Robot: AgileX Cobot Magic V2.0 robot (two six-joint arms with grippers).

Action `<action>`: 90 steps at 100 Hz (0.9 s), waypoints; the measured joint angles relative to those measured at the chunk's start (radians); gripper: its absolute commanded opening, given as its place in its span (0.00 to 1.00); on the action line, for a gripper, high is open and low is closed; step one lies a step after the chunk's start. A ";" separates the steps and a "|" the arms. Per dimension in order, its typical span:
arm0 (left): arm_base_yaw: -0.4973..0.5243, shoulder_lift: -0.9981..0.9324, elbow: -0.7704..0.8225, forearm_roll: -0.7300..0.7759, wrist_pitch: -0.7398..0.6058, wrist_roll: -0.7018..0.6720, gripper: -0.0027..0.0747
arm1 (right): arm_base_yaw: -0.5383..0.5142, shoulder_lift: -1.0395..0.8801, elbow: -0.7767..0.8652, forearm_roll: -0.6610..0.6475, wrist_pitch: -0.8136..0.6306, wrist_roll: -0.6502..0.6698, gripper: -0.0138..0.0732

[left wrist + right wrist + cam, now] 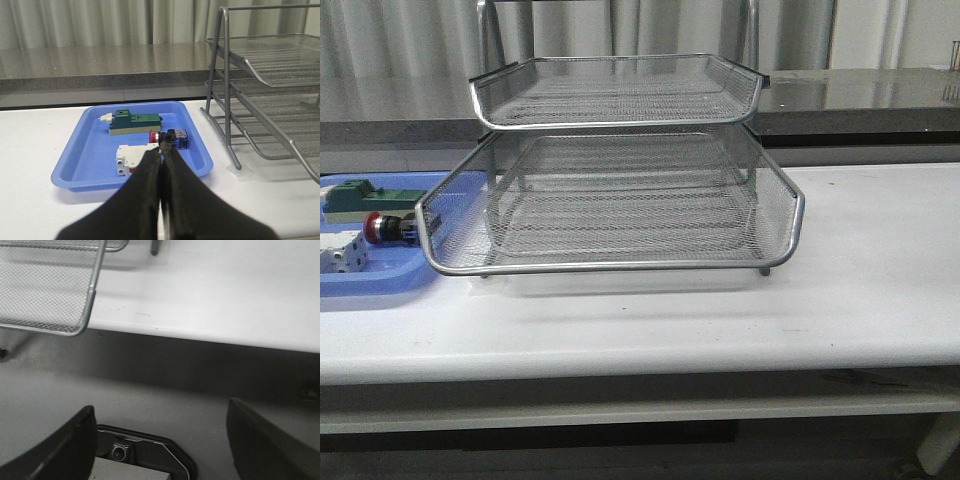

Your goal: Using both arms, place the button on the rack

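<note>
At the left of the front view, the button (386, 228) lies in the blue tray (380, 285) between a green block (360, 197) and a white block (342, 257), beside the rack (620, 200); the left gripper (161, 150) is pressed together, the right gripper (160, 440) spread wide.

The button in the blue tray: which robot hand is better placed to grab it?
Left. The button lies in the blue tray just ahead of the shut left hand. The open right hand faces the table edge, away from it.
</note>
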 measured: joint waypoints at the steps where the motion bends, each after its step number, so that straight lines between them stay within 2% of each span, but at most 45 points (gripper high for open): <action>1: 0.000 0.000 0.000 0.000 0.000 0.000 0.01 | 0.000 -0.005 0.000 -0.011 0.004 0.009 0.78; 30: 0.000 0.000 0.000 0.000 0.000 0.000 0.01 | 0.000 -0.178 -0.002 -0.144 0.135 0.118 0.78; 66: 0.000 0.000 0.000 0.000 0.000 0.000 0.01 | 0.000 -0.252 -0.002 -0.167 0.183 0.145 0.77; 77: 0.000 0.000 0.000 0.000 0.000 0.000 0.01 | 0.000 -0.252 -0.002 -0.167 0.183 0.145 0.65; 90: 0.000 0.000 0.000 0.000 0.000 0.000 0.01 | 0.000 -0.252 -0.002 -0.169 0.183 0.145 0.38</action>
